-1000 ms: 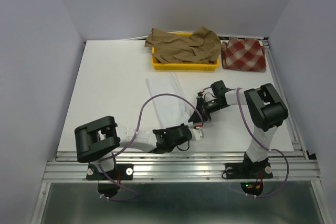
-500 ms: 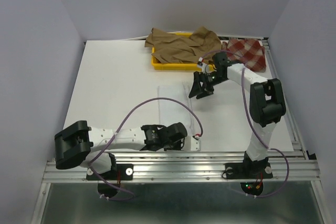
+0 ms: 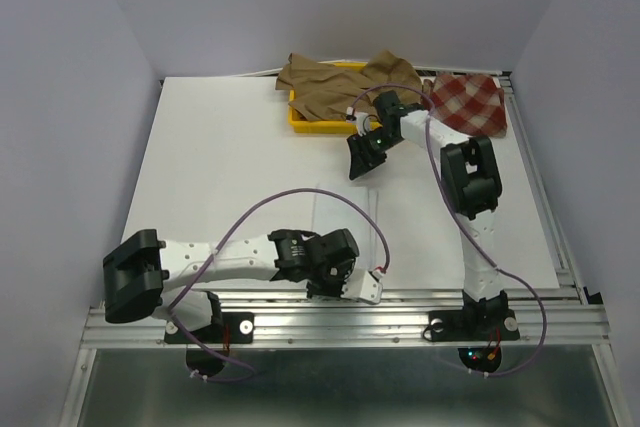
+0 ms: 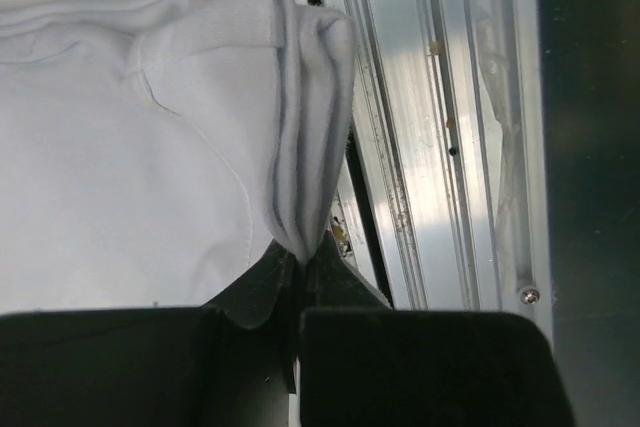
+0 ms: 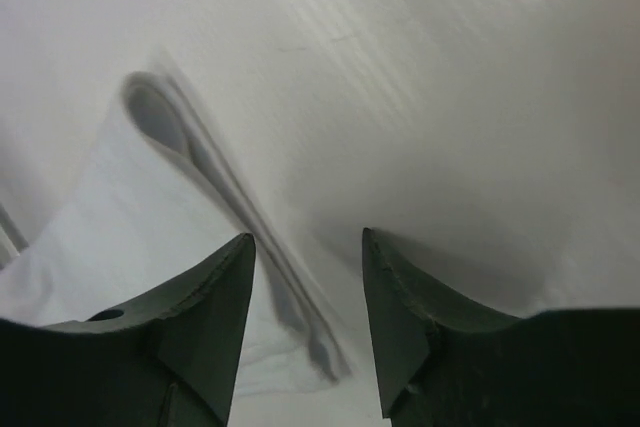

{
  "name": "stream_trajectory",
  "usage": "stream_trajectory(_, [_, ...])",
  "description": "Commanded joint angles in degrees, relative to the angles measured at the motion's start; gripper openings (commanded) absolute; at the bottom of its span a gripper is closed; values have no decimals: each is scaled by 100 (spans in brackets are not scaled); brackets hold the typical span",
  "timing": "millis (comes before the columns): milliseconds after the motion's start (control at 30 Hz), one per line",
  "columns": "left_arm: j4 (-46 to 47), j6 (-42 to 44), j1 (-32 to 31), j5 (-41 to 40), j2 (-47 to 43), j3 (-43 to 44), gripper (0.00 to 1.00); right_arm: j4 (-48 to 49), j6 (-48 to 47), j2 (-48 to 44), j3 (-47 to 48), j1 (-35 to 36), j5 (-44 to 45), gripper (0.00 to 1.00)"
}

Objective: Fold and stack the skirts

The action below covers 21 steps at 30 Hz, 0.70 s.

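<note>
Black left gripper (image 4: 298,272) is clamping narrow on a folded edge of the white skirt (image 4: 150,147), right at the near edge of the counter (image 3: 220,167), partly over the aluminium rail (image 4: 420,147). Right gripper (image 5: 306,239) is hovering with jaws apart and holding nothing, above the skirt's far end; a fold is lying just below-left of its fingertips. Skirt's long axis looks to be running near-far between the two grippers, so each arm is covering one end, with the right arm nearer the free far end. Tan skirt (image 3: 345,87) is lying heaped across the yellow tray (image 3: 310,125), far centre. Checked skirt (image 3: 465,102) is sitting just right of it. Counter is showing plain white; walls (image 3: 80,147) are closing in left, right and far.
</note>
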Motion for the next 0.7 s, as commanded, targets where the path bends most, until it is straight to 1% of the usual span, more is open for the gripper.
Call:
stream_trajectory(0, [-488, 187, 74, 591, -208, 567, 0, 106, -506, -22, -158, 252, 336, 51])
stream_trajectory(33, [-540, 205, 74, 669, -191, 629, 0, 141, -568, -14, -263, 253, 354, 49])
stream_trajectory(67, [-576, 196, 83, 688, -182, 751, 0, 124, -612, -5, -429, 305, 337, 43])
stream_trajectory(133, [-751, 249, 144, 819, -77, 901, 0, 72, -735, -22, -606, 358, 170, 38])
stream_trajectory(167, [-856, 353, 179, 863, -24, 1093, 0, 63, -762, -48, -694, 419, 100, 33])
stream_trajectory(233, [-1173, 459, 372, 951, 99, 1314, 0, 54, -832, -145, -975, 490, -93, 27])
stream_trajectory(267, [-1295, 634, 495, 1108, 213, 1550, 0, 62, -841, -180, -1063, 560, -164, 22])
stream_trajectory(300, [-1558, 775, 618, 1231, 275, 1683, 0, 54, -867, -224, -1229, 561, -286, 19])
stream_trajectory(333, [-1656, 881, 915, 1337, 336, 1797, 0, 62, -876, -250, -1300, 630, -339, 17])
stream_trajectory(367, [-1840, 995, 1057, 1443, 459, 2007, 0, 62, -885, -268, -1362, 631, -410, 14])
stream_trajectory(433, [-1999, 1355, 1399, 1426, 713, 2219, 0, 62, -868, -329, -1546, 692, -672, 13])
stream_trajectory(500, [-2201, 1688, 1576, 1409, 881, 2518, 1, 97, -833, -400, -1678, 745, -901, 12])
stream_trajectory(667, [-2386, 2181, 2024, 1286, 1469, 3185, 4, 107, -824, -488, -1784, 798, -1104, 12])
